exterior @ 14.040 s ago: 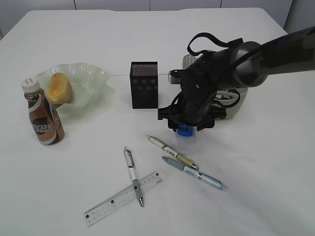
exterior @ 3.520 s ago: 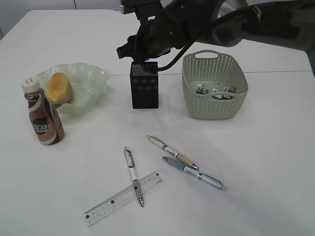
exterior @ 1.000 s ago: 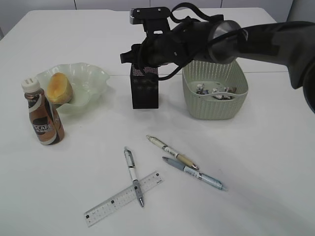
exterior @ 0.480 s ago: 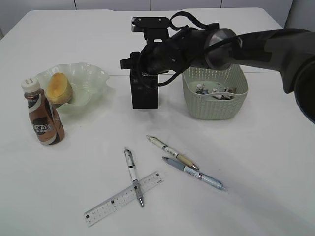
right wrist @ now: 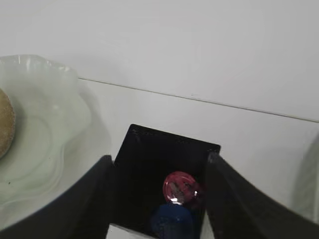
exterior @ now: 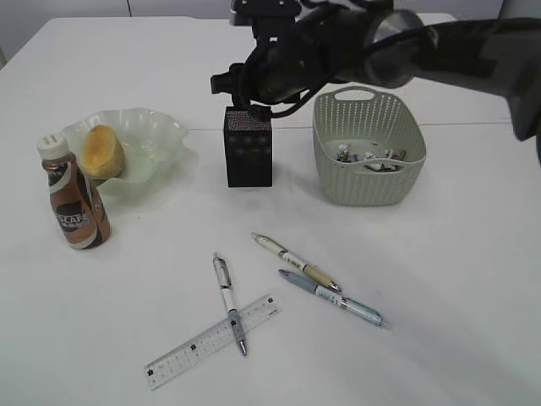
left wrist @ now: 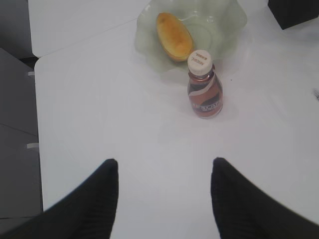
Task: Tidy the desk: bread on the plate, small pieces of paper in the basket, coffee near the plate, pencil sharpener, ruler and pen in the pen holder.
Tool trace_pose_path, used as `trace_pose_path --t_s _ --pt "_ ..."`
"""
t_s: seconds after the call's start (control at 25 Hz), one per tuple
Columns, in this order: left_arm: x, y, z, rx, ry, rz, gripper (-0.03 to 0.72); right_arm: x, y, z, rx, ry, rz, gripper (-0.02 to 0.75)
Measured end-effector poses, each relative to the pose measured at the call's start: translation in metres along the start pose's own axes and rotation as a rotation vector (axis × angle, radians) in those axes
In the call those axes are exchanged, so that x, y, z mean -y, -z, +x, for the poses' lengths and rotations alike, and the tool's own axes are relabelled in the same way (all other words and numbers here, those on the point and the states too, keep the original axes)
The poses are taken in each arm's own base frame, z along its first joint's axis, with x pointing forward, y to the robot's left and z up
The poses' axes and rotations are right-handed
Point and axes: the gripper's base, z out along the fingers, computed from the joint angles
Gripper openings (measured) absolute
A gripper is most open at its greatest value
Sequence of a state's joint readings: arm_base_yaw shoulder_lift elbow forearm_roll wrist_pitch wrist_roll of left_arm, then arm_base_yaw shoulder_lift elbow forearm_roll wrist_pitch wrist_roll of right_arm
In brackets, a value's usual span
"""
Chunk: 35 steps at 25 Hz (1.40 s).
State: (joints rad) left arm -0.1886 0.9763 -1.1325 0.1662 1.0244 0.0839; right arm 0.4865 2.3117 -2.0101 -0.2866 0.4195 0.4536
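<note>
My white bench carries the basket with paper scraps in it. My right pincer hangs spread and empty above the pen holder, where two sharpeners lie. Three pens and the ruler wait on the bench.

**White desk and what rests on it**

The desk is a plain white tabletop. At the left stands the coffee, with the plate just beyond it. The pen holder stands mid-desk, the basket to its right. Nearer lie three pens, one crossing the ruler.
</note>
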Motion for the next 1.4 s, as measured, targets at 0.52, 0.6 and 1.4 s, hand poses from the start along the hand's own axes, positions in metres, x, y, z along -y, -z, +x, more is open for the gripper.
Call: trace_pose_path --t_s 0.52,0.6,1.4 --pt "0.001 -0.002 0.001 -0.02 0.013 0.009 0.434 0.011 0.086 -0.026 -0.295 -0.089 0.138 0.417" --pt "0.003 -0.006 0.002 -0.057 0.021 0.027 0.434 0.01 0.095 -0.025 -0.347 -0.11 0.14 0.417" --pt "0.044 -0.017 -0.034 -0.158 -0.162 0.218 0.434 -0.004 0.121 -0.013 -0.596 -0.044 -0.032 0.417"
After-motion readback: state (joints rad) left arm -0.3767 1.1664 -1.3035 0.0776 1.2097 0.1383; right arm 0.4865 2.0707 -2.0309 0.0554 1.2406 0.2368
